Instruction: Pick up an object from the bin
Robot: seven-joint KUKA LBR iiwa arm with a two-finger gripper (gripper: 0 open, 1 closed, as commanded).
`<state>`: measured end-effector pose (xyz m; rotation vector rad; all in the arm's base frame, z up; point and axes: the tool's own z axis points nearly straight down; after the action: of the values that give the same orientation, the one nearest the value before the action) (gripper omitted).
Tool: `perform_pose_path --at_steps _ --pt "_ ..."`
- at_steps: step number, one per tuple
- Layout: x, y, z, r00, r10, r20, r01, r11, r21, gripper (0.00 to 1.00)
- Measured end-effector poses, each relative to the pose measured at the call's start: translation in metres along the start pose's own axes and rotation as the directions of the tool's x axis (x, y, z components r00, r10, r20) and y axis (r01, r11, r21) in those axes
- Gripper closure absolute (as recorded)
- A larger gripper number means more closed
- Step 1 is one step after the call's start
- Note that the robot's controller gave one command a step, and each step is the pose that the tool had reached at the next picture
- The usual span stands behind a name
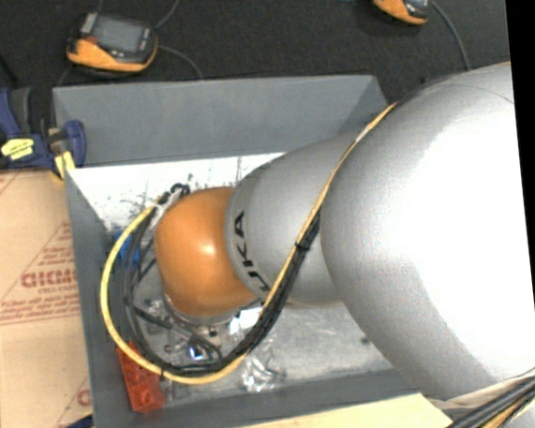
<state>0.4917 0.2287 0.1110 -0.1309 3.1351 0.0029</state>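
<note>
Since the arm covers most of the floor, the pick can only be judged in part, and nothing shows it as done. At the left, the bin has its grey wall bare. At the foot of that wall, in the near left corner, a red block lies flat on the floor, apart from the robot's parts. A little further in and higher up, something blue peeps out behind the yellow cable that loops round the wrist; what it is I cannot tell.

Next comes the orange cover on the wrist, low inside the bin. Under its near edge sits the dark gear of the gripper, close to the floor. Whether it is spread, pressed together or pinching something cannot be told, because the cover and cables hide it. No thing is seen lifted clear of the floor.

Just right of that, near the front wall, a crumpled clear scrap rests on the floor, near the cable's lowest bend. The red block and this scrap are the nearest things to the gripper; which one it is meant for I cannot say.

Furthest right, the big silver arm reaches in over the rim. By my reading, the reach down is made; the grasp is unconfirmed, and the lift out is left to do.
</note>
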Motion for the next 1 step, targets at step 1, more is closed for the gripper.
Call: perform_pose_path --at_steps 1 --pt "-0.001 -0.0481 -0.0845 0.991 0.133 0.006 -0.133 0.991 0.0 0.0"
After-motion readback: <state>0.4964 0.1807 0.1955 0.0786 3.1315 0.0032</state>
